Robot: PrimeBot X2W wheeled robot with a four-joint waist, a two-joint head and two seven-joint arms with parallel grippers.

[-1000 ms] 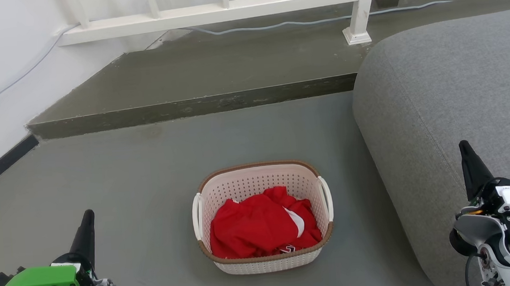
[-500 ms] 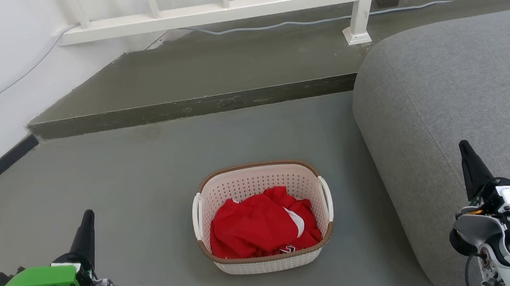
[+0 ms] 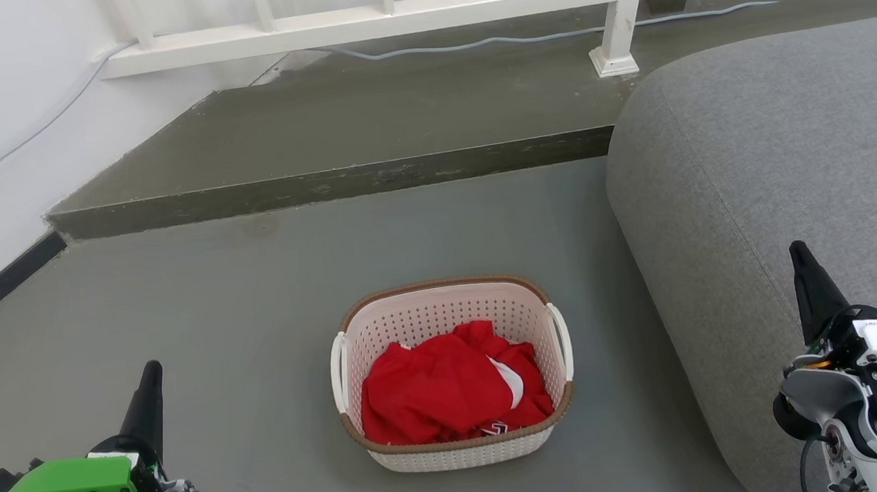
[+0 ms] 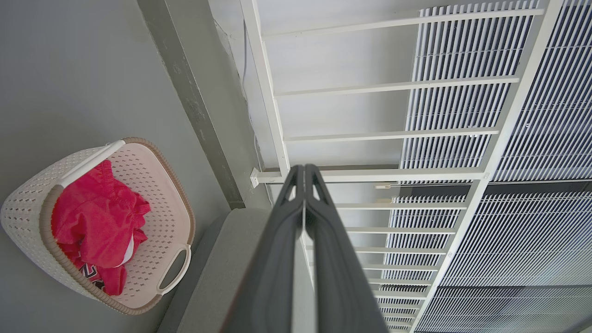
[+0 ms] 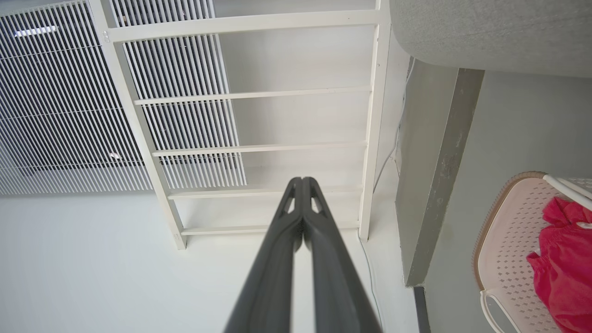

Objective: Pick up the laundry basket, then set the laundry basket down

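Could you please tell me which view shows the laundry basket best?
Head view: the whole laundry basket sits centred, both handles visible. The left wrist view shows it sideways, off-centre; the right wrist view crops it.

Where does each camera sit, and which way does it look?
Head view: on the head, looking down at the laundry basket; left fingers lower left, right fingers lower right.
Left wrist view: on that wrist, looking along shut left fingers toward a white railing.
Right wrist view: likewise, along shut right fingers.
Shared: all three catch the laundry basket.
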